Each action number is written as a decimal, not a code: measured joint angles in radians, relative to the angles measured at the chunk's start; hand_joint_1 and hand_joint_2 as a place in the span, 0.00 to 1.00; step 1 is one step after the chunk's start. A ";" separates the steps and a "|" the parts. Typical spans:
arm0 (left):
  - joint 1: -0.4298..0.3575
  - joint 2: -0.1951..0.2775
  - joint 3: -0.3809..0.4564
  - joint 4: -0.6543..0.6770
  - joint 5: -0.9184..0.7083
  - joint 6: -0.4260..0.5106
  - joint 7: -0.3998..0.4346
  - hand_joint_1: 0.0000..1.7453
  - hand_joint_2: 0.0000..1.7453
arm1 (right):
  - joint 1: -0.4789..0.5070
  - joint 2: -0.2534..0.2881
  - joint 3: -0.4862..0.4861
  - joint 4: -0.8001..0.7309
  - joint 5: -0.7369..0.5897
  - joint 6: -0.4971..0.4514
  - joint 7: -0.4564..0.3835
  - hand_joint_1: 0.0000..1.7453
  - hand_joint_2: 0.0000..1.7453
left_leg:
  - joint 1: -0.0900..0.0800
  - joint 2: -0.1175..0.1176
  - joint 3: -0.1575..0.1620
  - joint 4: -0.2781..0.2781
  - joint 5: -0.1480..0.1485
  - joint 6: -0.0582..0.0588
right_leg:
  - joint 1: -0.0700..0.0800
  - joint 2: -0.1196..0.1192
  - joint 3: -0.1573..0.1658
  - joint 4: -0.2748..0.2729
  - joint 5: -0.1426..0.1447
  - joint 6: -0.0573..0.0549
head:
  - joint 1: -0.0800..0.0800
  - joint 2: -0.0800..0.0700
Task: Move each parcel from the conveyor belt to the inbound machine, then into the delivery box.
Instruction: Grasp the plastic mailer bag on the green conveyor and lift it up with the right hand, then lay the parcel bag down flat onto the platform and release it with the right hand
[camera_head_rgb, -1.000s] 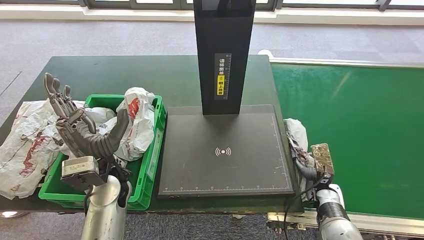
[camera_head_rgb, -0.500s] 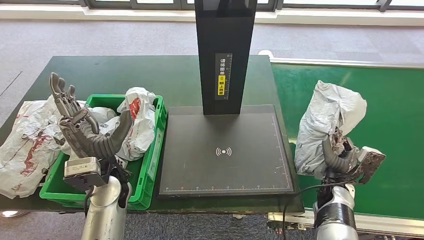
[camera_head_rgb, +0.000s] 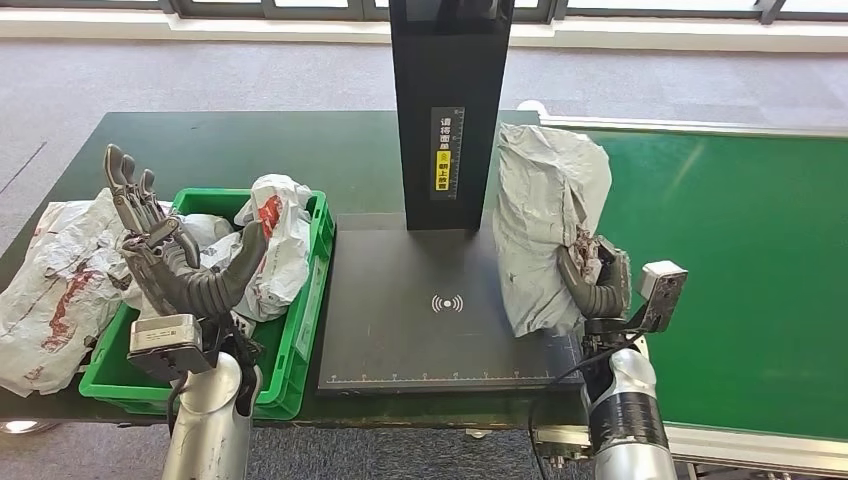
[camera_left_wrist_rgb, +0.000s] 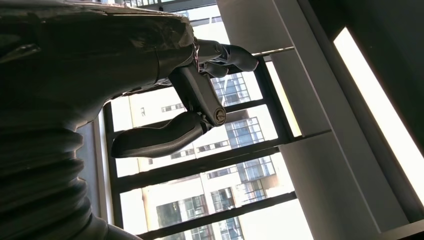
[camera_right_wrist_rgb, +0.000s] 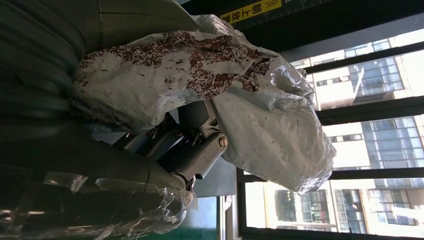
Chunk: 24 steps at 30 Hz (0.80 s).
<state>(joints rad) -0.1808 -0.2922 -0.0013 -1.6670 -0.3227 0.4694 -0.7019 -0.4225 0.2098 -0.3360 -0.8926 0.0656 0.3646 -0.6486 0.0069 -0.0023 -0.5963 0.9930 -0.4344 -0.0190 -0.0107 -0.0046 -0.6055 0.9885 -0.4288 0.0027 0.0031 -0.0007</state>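
Parcel-sorting station: conveyor belt (camera_head_rgb: 720, 260), scanner platform (camera_head_rgb: 450, 300)

My right hand (camera_head_rgb: 597, 283) grips a crumpled grey-white plastic parcel (camera_head_rgb: 545, 225) with dark red print by its lower side, holding it upright above the right edge of the inbound machine (camera_head_rgb: 450, 300), a flat black plate with a wireless mark and a tall black post. To its right runs the green conveyor belt (camera_head_rgb: 740, 250). The delivery box (camera_head_rgb: 300, 320), a green crate left of the machine, holds more crumpled white parcels (camera_head_rgb: 270, 240) with red print, and another one (camera_head_rgb: 50, 285) lies on the bench beside its left wall.
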 joint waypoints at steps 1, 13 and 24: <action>0.000 0.000 0.000 0.000 0.000 0.000 0.000 0.00 1.00 | 0.000 0.002 0.012 -0.001 -0.001 0.004 0.002 1.00 1.00 | 0.000 0.000 0.000 0.000 0.000 0.000 | 0.000 0.000 0.000 0.000 0.000 0.000 | 0.000 0.000; -0.005 0.000 0.001 0.034 -0.003 -0.021 0.000 0.00 1.00 | -0.001 0.097 0.317 0.003 0.032 0.073 0.053 0.22 1.00 | 0.000 0.004 0.001 0.000 0.000 -0.001 | 0.001 0.004 -0.001 0.000 0.000 0.000 | 0.000 0.000; -0.020 0.000 -0.078 0.121 -0.008 -0.054 0.014 0.00 1.00 | -0.063 0.110 0.463 0.151 0.158 -0.356 0.059 0.00 0.00 | 0.000 0.003 0.001 0.000 0.000 -0.001 | 0.000 0.003 0.000 0.000 0.000 0.000 | 0.000 0.000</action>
<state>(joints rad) -0.2003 -0.2926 -0.0794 -1.5457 -0.3308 0.4155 -0.6879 -0.4858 0.3201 0.1274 -0.7412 0.2240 0.0089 -0.5898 0.0068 0.0003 -0.5957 0.9933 -0.4342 -0.0196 -0.0111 -0.0014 -0.6058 0.9883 -0.4284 0.0028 0.0031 -0.0007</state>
